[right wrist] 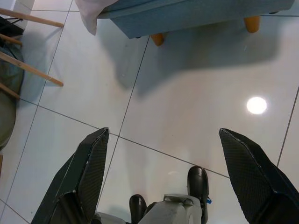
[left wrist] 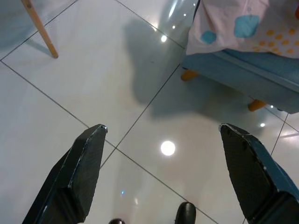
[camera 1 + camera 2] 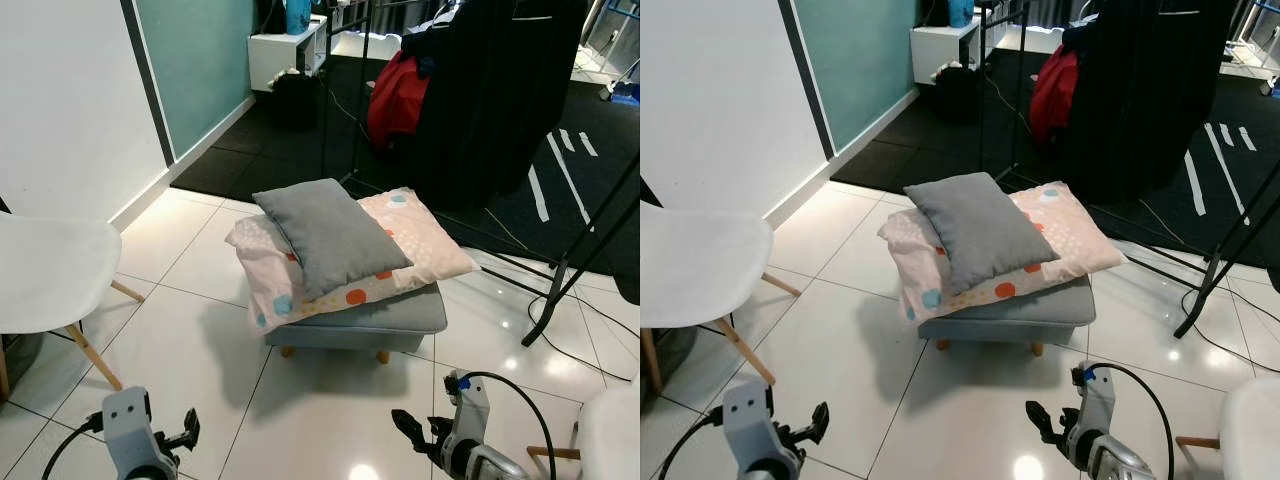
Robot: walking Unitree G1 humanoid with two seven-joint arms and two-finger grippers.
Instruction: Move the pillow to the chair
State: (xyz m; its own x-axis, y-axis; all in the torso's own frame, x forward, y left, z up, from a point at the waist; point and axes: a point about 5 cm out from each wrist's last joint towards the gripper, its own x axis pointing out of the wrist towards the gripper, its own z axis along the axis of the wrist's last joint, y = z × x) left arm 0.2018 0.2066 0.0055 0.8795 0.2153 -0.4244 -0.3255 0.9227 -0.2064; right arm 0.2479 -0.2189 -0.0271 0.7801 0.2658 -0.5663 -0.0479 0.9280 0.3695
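While the pillow (image 3: 330,235) waits on the stool (image 3: 400,318), both grippers, left (image 2: 163,175) and right (image 1: 166,175), hang wide open and empty, ready to reach.

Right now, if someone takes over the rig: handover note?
Left gripper: open, holding nothing, low over the floor tiles.
Right gripper: open, holding nothing, also low over the tiles.
Grey pillow lies on top of the dotted pink pillow, both on the blue footstool straight ahead.
White chair stands to the left of the footstool, seat bare.
Done: nothing, pillow untouched.
Left: step closer, grasp the pillow, carry it to the chair, set it on the seat.
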